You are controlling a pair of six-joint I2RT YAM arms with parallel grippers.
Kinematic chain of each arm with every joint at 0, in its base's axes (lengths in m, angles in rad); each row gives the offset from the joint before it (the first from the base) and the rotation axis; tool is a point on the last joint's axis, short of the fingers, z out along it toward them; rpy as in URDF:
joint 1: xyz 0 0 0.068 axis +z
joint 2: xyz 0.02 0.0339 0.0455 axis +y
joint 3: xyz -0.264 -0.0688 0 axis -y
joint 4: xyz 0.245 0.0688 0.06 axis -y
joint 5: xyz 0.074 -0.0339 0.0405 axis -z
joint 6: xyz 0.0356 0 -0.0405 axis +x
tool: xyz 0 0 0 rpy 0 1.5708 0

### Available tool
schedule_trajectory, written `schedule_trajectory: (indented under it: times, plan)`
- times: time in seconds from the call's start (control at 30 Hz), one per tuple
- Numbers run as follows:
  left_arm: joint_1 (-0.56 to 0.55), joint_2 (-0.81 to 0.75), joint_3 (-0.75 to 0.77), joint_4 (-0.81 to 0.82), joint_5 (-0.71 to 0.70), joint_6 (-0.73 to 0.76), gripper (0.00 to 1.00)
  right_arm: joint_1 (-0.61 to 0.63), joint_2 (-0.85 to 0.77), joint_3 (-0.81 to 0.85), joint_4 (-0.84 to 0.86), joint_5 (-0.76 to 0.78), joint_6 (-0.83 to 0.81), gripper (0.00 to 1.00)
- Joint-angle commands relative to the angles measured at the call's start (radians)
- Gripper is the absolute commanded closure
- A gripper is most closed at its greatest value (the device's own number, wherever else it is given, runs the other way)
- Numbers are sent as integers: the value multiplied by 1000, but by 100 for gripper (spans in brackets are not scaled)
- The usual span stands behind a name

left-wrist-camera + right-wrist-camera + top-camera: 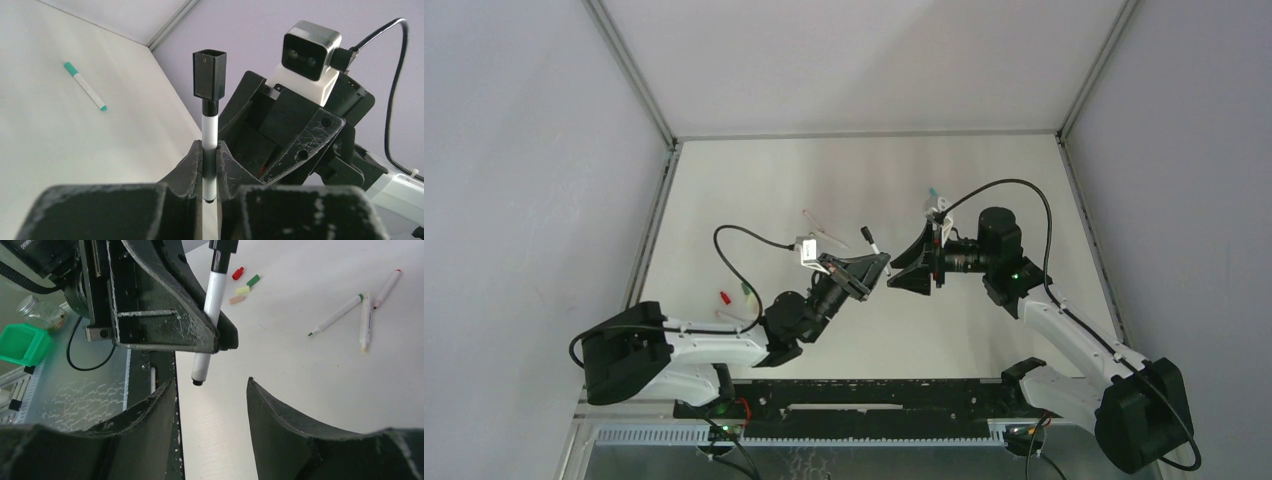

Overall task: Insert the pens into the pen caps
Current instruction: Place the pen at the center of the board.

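Two robot arms meet above a white table (754,170). The left gripper (210,150) is clamped on a white pen (209,127) held in the air, black cap (209,75) on top. The right gripper (211,384) faces it, jaws apart, empty. Three uncapped pens (336,315) and four loose caps (243,290) lie on the table.

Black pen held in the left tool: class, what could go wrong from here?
The left tool pinches the black pen on its thin barrel alone; a sideways push could tilt or slide it.
The right tool, open, sits close to the left tool; they might collide.
The black cap may not be fully seated and could fall.
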Motion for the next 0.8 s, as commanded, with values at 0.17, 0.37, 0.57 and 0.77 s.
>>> schedule_trajectory:
  times: [0.17, 0.37, 0.57, 0.77]
  plan:
    - [-11, 48, 65, 57, 9, 0, 95, 16, 6, 8, 57, 38, 54, 45]
    - [-14, 58, 67, 68, 17, 2, 93, 26, 18, 8, 59, 49, 51, 62]
    - [-16, 62, 64, 76, 24, 6, 91, 27, 26, 22, 42, 50, 41, 89]
    - [-16, 48, 47, 77, 25, 21, 75, 11, 28, 38, 19, 32, 22, 100]
